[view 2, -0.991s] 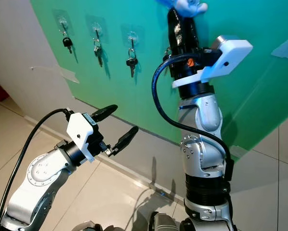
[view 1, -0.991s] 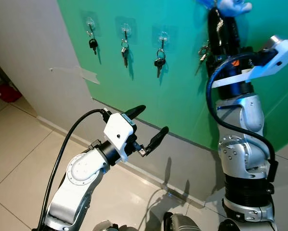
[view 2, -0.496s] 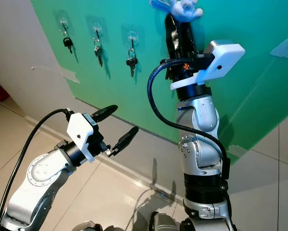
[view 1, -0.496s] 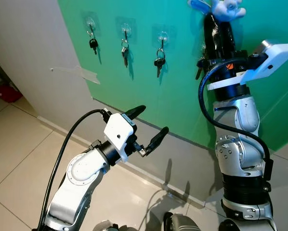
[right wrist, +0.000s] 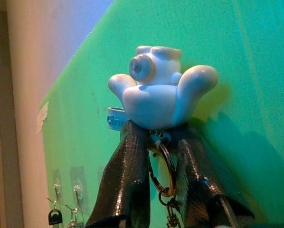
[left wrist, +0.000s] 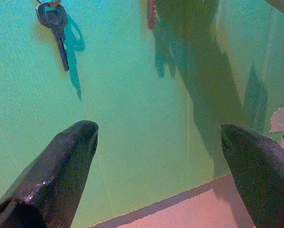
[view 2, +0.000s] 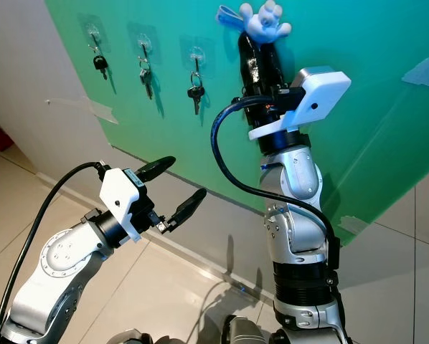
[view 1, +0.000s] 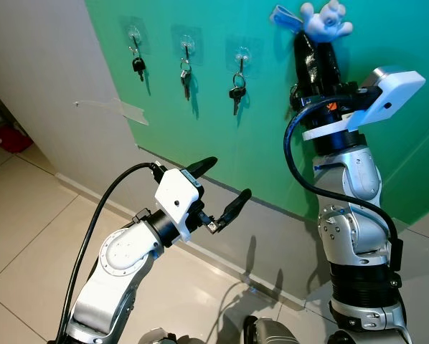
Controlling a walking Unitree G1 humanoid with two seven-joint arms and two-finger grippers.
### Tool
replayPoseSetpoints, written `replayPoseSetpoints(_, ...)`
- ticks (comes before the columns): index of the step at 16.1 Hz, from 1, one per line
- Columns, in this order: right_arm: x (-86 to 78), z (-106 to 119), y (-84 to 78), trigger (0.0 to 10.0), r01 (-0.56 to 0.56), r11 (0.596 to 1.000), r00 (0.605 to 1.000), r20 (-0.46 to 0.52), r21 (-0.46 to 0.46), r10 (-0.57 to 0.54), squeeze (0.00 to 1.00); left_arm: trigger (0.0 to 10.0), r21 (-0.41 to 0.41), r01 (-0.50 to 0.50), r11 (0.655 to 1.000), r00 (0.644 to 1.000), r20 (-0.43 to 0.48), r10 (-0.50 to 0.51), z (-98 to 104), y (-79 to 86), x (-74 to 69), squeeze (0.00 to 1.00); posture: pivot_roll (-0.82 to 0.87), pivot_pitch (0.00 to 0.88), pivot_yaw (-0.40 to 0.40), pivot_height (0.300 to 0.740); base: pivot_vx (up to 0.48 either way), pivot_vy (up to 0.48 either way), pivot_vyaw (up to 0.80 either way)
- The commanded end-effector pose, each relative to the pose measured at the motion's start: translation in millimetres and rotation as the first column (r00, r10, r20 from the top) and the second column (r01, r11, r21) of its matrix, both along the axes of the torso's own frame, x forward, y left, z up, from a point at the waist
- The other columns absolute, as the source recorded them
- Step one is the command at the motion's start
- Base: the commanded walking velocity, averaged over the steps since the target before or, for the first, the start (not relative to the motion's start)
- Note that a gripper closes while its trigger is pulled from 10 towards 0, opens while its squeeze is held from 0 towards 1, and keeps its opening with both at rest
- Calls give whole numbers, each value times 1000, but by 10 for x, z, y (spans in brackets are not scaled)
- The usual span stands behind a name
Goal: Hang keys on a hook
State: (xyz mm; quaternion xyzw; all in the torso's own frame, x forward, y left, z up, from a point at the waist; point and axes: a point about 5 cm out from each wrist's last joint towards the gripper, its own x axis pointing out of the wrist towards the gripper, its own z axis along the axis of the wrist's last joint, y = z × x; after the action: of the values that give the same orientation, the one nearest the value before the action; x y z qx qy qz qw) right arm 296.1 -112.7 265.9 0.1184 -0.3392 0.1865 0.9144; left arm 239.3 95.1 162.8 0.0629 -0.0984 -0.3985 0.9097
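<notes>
The right end effector is raised high against the green wall panel, its two black fingers pinching a key set that has a pale blue-white figurine charm sitting right on top of the fingertips. A metal ring hangs down between the fingers, with the keys dangling below it. So the keys are up at the panel, near its top edge, to the right of the row of hooks.

Count on the wall: three clear stick-on hooks, each already carrying one bunch of keys, lined up along the panel's upper left part.

The left end effector hangs out lower down in front of the grey wall, fingers spread wide, holding nothing. Floor below is beige tile.
</notes>
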Motion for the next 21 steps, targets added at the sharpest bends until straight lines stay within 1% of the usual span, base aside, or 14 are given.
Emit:
replayPoseSetpoints(1, 16, -59, 0, 10000, 7, 1000, 1000, -28, -10, -7, 0, 10000, 12, 7, 1000, 1000, 11, -7, 21, 4, -7, 0, -77, 114, 27, 740, 0, 0, 0)
replayPoseSetpoints(4, 16, -76, 29, 10000, 0, 1000, 1000, -30, -29, -1, 0, 10000, 12, 8, 1000, 1000, 11, -9, 21, -3, -3, 0, -76, 113, 27, 740, 0, 0, 0)
replayPoseSetpoints(8, 11, -85, 23, 10000, 2, 999, 1000, -31, -35, -3, 0, 10000, 12, 10, 1000, 1000, 13, -11, 21, -12, -4, 0, -77, 113, 29, 740, 0, 0, 0)
replayPoseSetpoints(14, -82, -212, 48, 10000, -22, 991, 999, -44, -131, 16, 0, 10000, 13, 12, 1000, 1000, 16, -12, 27, -9, 5, 0, -78, 111, 31, 740, 0, 0, 0)
replayPoseSetpoints(21, -104, -181, -27, 10000, 15, 992, 999, -27, -121, -18, 0, 10000, 14, 15, 1000, 1000, 18, -15, 27, -13, 10, 0, -81, 108, 33, 740, 0, 0, 0)
